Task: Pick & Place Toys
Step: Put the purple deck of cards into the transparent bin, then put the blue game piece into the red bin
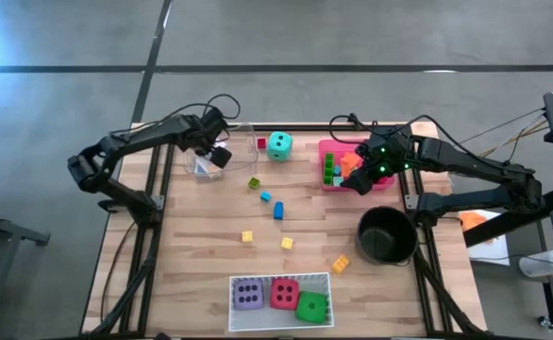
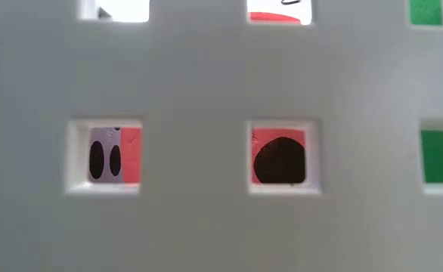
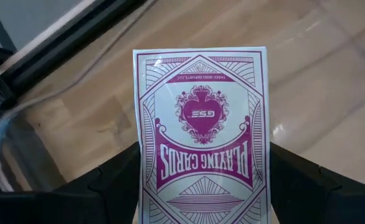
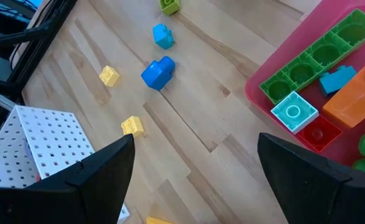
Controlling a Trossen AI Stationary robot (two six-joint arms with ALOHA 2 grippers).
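Two hands over wooden table [image 1: 210, 264], left hand [image 1: 216, 157] gripping playing card [image 3: 201, 134], right hand [image 1: 360, 179] wide above pink tray [image 1: 326, 146], grey floor [image 1: 69, 38]

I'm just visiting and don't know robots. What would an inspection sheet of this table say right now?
Surface: wooden table, with loose toys on it.
Job's things: purple die, red die and green die sit in the white tray; teal die lies loose; small blocks are scattered mid-table; more blocks fill the pink tray.
Clutter: black round pot; clear tray.
Grippers: left gripper holds a playing card over the clear tray; right gripper is open, empty, at the pink tray's edge.
Cables: black wires loop off the table's far edge behind both arms.
Surroundings: grey floor; no person seen.
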